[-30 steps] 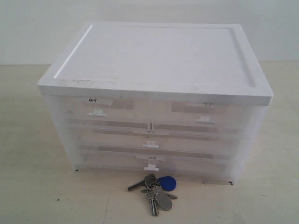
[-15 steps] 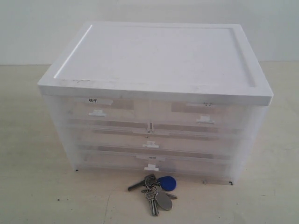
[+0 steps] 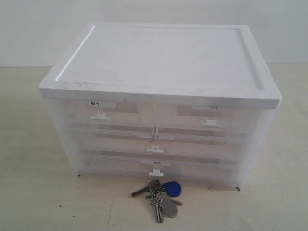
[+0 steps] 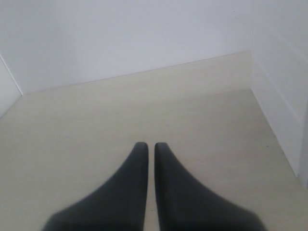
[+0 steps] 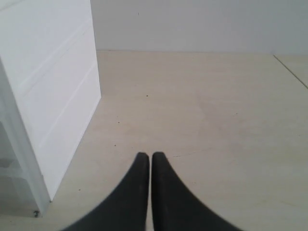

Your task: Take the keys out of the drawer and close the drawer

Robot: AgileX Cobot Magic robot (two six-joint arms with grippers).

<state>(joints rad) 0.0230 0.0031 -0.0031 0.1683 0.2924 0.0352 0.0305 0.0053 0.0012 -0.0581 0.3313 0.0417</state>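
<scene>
The keys (image 3: pixel 161 195) lie on the table just in front of the cabinet: silver keys on a ring, a round blue fob and an oval silver tag. The labelled full-width drawer (image 3: pixel 202 169) is the lowest one, sitting flush with the cabinet front, its white tab handle (image 3: pixel 156 172) under a small label. Neither gripper shows in the exterior view. In the left wrist view my left gripper (image 4: pixel 151 144) is shut with nothing in it, over bare table. My right gripper (image 5: pixel 149 154) is likewise shut and empty, beside the cabinet's side.
The white-topped translucent cabinet (image 3: pixel 159 62) holds two half-width drawers on top and another full-width drawer (image 3: pixel 202 144) below them. Its side wall (image 4: pixel 284 77) edges the left wrist view, and its other side wall (image 5: pixel 53 86) the right wrist view. Pale table surrounds it.
</scene>
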